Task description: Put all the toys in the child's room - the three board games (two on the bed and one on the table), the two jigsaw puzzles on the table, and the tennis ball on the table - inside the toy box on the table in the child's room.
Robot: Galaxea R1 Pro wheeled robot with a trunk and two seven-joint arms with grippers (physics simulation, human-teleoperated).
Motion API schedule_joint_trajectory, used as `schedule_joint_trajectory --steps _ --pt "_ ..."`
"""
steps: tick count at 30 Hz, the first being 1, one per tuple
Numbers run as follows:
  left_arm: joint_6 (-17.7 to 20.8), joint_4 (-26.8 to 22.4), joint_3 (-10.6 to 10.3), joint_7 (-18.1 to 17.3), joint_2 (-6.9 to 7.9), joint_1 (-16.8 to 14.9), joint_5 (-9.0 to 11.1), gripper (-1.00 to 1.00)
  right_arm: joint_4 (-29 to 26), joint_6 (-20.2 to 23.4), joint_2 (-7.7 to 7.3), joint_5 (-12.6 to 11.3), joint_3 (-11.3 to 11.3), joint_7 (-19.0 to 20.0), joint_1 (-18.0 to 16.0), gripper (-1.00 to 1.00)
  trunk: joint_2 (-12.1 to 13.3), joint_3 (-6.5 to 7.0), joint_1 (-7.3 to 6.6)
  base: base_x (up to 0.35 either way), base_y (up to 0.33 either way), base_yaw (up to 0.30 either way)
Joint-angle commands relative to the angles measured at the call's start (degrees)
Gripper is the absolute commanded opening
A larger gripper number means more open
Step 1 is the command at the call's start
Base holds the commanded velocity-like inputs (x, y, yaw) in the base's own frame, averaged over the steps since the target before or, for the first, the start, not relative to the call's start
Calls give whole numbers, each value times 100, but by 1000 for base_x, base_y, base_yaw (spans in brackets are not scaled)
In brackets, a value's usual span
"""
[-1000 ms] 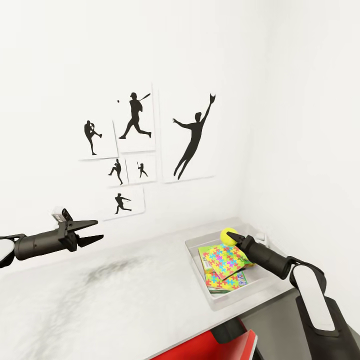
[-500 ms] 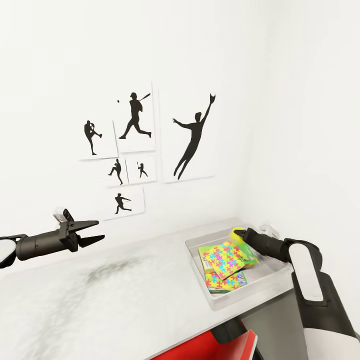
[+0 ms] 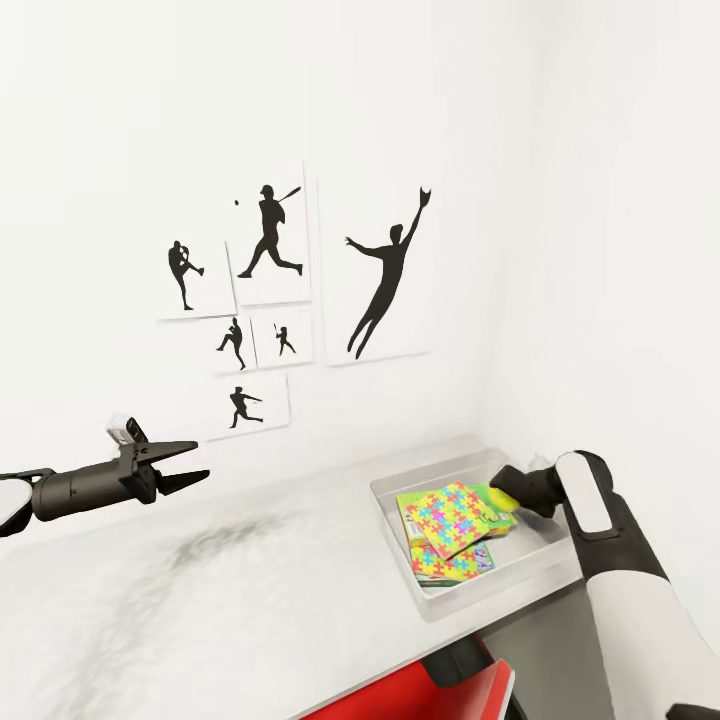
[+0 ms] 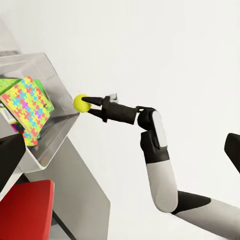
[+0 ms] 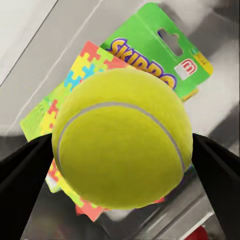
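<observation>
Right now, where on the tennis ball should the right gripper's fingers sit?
Across its widest middle, coming straight at it as now: the right gripper has one finger on each side of the tennis ball. Being round, it would likely slip from an off-centre pinch.

Swung rightward and toward the robot over the past second: the right gripper (image 3: 508,493), from above the far part of the toy box (image 3: 432,596) to low over its right side, nearer the right rim. Carried along with it, the tennis ball (image 3: 501,496) (clamped between both fingers, as the right wrist view confirms (image 5: 122,137)), from above the far edge of the upper jigsaw puzzle (image 3: 448,519) down to just off that sheet's right edge. Folded upward too: the right forearm (image 3: 585,495), its white shell now steeper and closer to the right wall.
</observation>
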Motion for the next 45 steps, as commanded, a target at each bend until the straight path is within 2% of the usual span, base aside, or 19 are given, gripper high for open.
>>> schedule_joint_trajectory --steps 1,3,8,12,14,19,22,30,39,45 --pt "10 7 -17 -35 4 -9 -6 100 206 12 -26 -72 3 -140 -68 -100 -7 -5 3 0 0 0" --pt "10 6 -17 -36 0 -9 -6 100 458 12 -62 -68 9 -207 -130 -100 -7 -5 3 0 0 0" --pt "10 6 -17 -35 -4 -9 -5 100 879 12 -260 -64 12 -272 -194 -100 -7 -5 3 0 0 0" --pt "10 6 -17 -35 -5 -9 -5 100 1128 12 -310 0 12 -292 -203 -100 -7 -5 3 0 0 0" --pt "10 6 -17 -35 -5 -9 -5 100 1210 12 -316 116 9 -297 -217 -100 -7 -5 3 0 0 0" --pt "10 6 -17 -35 -5 -9 -5 100 1351 -43 -315 742 -9 -288 -356 -100 -7 -5 3 0 0 0" --pt "10 6 -17 -35 -5 -9 -5 100 1366 -285 -320 861 -6 -257 -400 -100 -7 -5 3 0 0 0" --pt "10 6 -17 -42 -5 -9 -5 100 1291 -442 -326 909 1 -227 -424 -100 -7 -6 3 0 0 0" --pt "10 -47 -21 -51 -9 -9 2 100 1268 -459 -380 921 12 -231 -616 -100 -7 -72 3 0 0 0" --pt "17 -102 -25 -81 -105 -9 5 100 1268 -460 -384 945 12 -234 -626 -100 -7 -127 3 0 0 0"
